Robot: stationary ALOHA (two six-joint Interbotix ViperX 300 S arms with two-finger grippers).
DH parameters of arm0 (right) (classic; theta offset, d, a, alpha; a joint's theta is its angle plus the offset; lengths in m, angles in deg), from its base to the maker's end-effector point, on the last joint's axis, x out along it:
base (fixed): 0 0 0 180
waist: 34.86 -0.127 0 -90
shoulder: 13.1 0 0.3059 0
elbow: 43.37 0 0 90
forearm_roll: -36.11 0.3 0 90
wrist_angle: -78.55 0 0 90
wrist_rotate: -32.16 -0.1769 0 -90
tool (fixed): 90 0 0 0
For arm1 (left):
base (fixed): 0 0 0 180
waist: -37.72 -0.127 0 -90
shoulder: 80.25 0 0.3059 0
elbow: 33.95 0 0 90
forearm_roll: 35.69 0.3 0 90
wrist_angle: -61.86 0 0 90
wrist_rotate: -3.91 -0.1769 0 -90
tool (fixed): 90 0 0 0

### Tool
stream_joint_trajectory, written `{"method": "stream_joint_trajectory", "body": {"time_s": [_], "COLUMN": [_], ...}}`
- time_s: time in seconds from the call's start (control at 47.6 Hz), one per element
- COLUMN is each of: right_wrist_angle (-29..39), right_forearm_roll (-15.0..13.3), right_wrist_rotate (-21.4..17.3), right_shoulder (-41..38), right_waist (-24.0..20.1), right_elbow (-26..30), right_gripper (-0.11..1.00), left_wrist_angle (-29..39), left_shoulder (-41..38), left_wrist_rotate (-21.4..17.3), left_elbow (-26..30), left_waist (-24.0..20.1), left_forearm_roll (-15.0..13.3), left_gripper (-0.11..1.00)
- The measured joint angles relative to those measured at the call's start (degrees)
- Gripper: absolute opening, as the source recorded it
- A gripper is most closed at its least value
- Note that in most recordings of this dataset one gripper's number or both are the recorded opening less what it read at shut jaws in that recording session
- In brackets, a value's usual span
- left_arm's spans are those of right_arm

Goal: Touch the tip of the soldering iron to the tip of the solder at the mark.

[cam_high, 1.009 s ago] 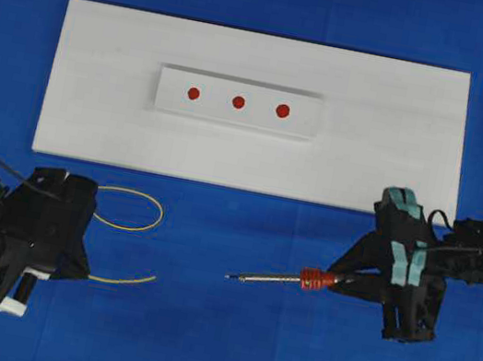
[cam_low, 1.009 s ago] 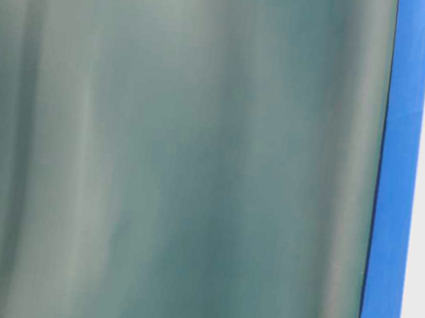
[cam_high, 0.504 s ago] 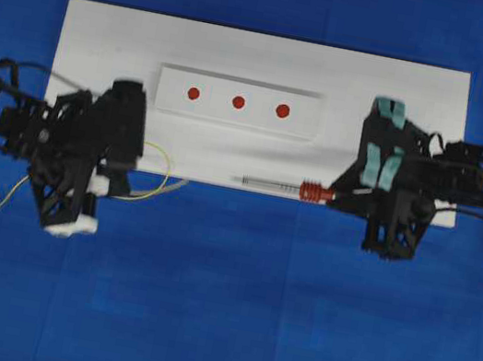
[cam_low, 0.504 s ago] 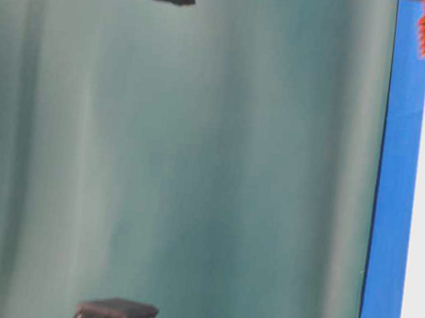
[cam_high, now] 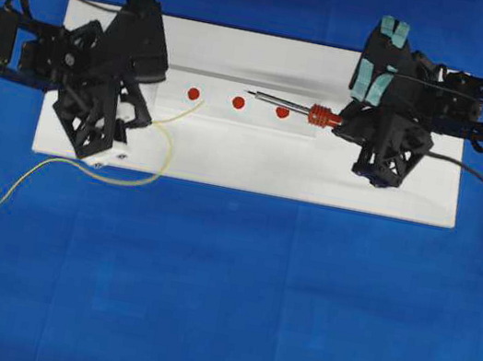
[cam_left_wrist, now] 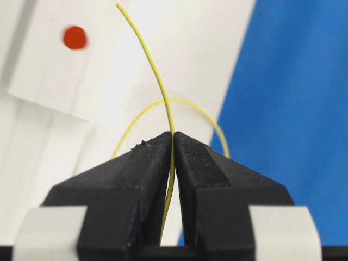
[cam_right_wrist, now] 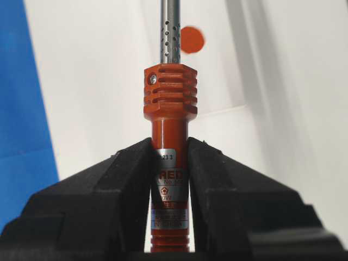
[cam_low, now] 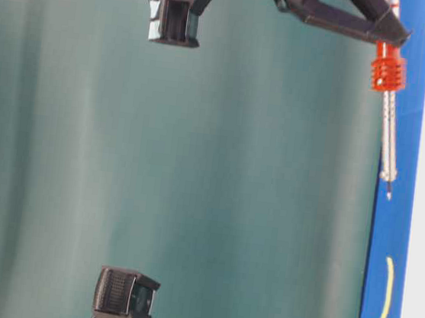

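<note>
In the left wrist view, the left gripper (cam_left_wrist: 173,142) is seen with its jaws closed tight on the solder (cam_left_wrist: 156,81), the thin yellow wire being pinched between them and rising in a curve toward the tip of the solder (cam_left_wrist: 118,5), which stands clear above the white board (cam_left_wrist: 179,60) and to the right of a red mark (cam_left_wrist: 75,37). In the right wrist view, the right gripper (cam_right_wrist: 169,157) is seen with its jaws closed on the red handle of the soldering iron (cam_right_wrist: 169,103), just behind the ribbed collar, the perforated silver shaft running forward and out of the top of that view beside a red mark (cam_right_wrist: 191,39). In the overhead view, both tools are shown held over the raised white block (cam_high: 298,127) that bears three red marks; the tip of the soldering iron (cam_high: 249,92) lies close to the middle mark (cam_high: 238,102), while the free end of the wire lies just beside the left mark (cam_high: 193,93). Both pick-ups are therefore judged complete and both tools have been brought over the block. The two tips are seen apart, so contact is not yet made; which mark is the target cannot be told, and the final convergence and descent are judged to remain
</note>
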Motion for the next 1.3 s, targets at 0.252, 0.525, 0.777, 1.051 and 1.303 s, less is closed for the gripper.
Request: {"method": "stream_joint_trajectory", "body": {"time_s": [0.252, 0.525, 0.777, 1.051, 1.303], "right_wrist_angle": [0.2, 0.2, 0.3, 0.2, 0.2], "right_forearm_roll": [-1.0, -1.1, -1.1, -1.0, -1.1], "right_wrist_rotate": [0.0, 0.0, 0.0, 0.0, 0.0], "right_shoulder": [-0.9, -0.9, -0.9, -0.9, -0.9], "right_waist": [0.1, 0.2, 0.1, 0.1, 0.2], "right_elbow": [0.9, 0.9, 0.9, 0.9, 0.9], "right_gripper": [0.06, 0.06, 0.06, 0.06, 0.06], "left_wrist_angle": [0.1, 0.8, -1.2, -5.1, -6.0], "left_shoulder": [0.0, 0.8, 0.4, -2.9, -4.8], "left_wrist_rotate": [-0.2, 0.6, 1.6, 1.7, 1.8], "left_elbow": [0.1, -1.1, -3.6, -4.6, -4.6], "left_waist": [-1.5, -1.9, -2.4, -2.4, -2.5], "left_forearm_roll": [0.0, 0.0, 0.0, 0.0, 0.0], "left_gripper": [0.04, 0.04, 0.04, 0.04, 0.04]}}
